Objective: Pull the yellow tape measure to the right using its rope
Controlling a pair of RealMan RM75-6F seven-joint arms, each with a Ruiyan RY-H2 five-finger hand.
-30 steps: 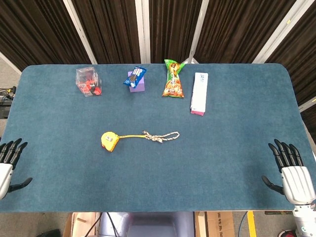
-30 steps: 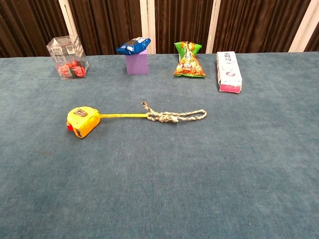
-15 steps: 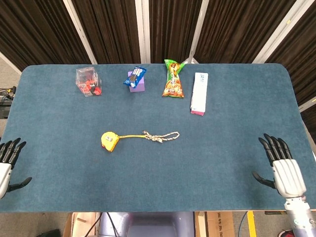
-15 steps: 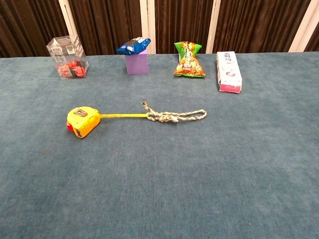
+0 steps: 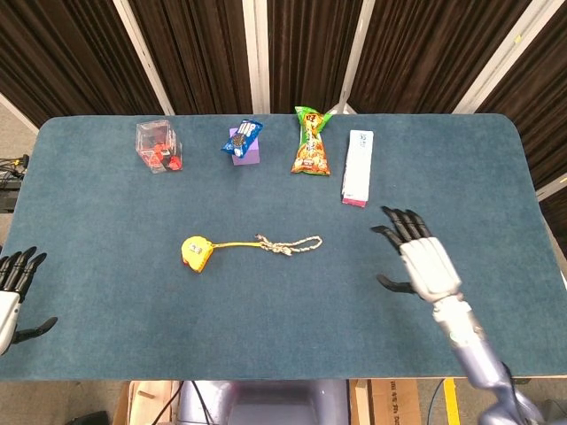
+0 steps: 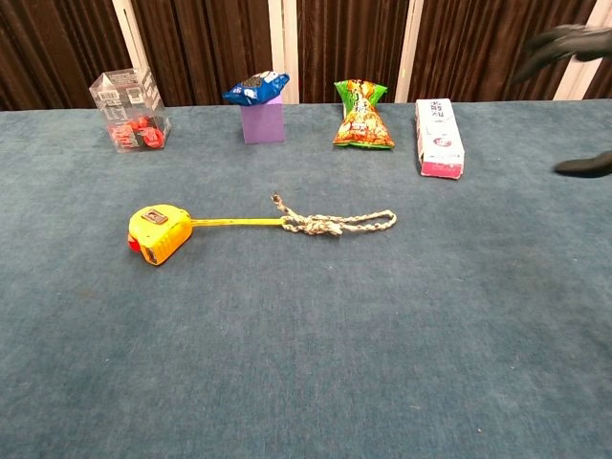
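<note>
The yellow tape measure (image 5: 196,252) (image 6: 159,234) lies on the blue table, left of centre. A short length of yellow tape runs right from it to a knotted pale rope (image 5: 292,244) (image 6: 337,224) lying in a loop. My right hand (image 5: 421,261) hovers open, fingers spread, to the right of the rope's end and apart from it; only its dark fingertips (image 6: 564,43) show at the chest view's right edge. My left hand (image 5: 13,292) stays open at the table's left front edge, holding nothing.
Along the far edge stand a clear box with red pieces (image 5: 159,146), a purple block with a blue packet on it (image 5: 243,142), a green-orange snack bag (image 5: 309,142) and a white-pink carton (image 5: 357,166).
My right hand has swung from the table's right front edge inward and forward toward the rope. The tape measure, rope and left hand have not moved.
</note>
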